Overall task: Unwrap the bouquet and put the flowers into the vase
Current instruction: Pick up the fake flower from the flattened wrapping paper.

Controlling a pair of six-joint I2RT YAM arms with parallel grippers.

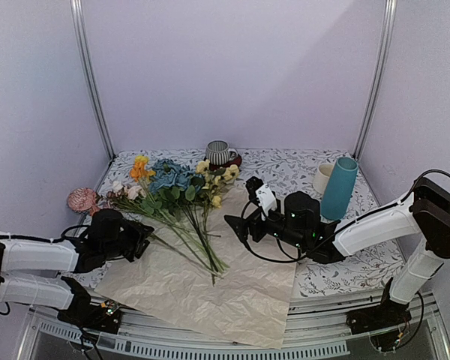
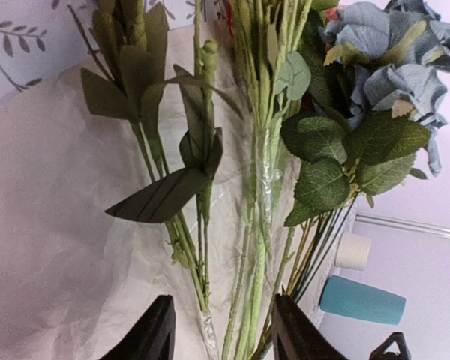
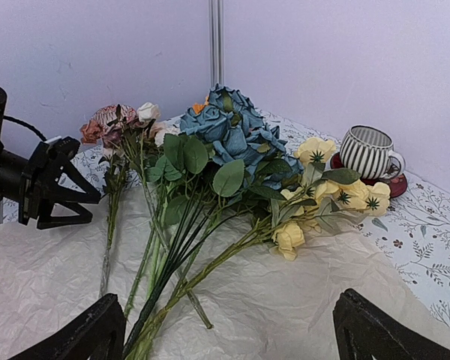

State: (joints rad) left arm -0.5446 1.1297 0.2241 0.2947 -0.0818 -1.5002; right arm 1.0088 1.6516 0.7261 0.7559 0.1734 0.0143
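Top external: flowers (image 1: 181, 199) flat, blooms rearward, stems nearward (slightly right); left fingers (image 2: 154, 334), right fingers (image 3: 375, 330) spread.

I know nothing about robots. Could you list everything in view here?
flowers: one loose bunch, blue, yellow, orange, cream, green-stemmed, lying on the paper
paper: one sheet, cream, spread at the front
vase: one, teal, back right
mug: one, cream, beside the vase
striped cup: one, grey-white, back centre on a red saucer
pink bundle: one, pink, far left
left gripper: one, black, open, left of the flowers
right gripper: one, black, open, right of the flowers
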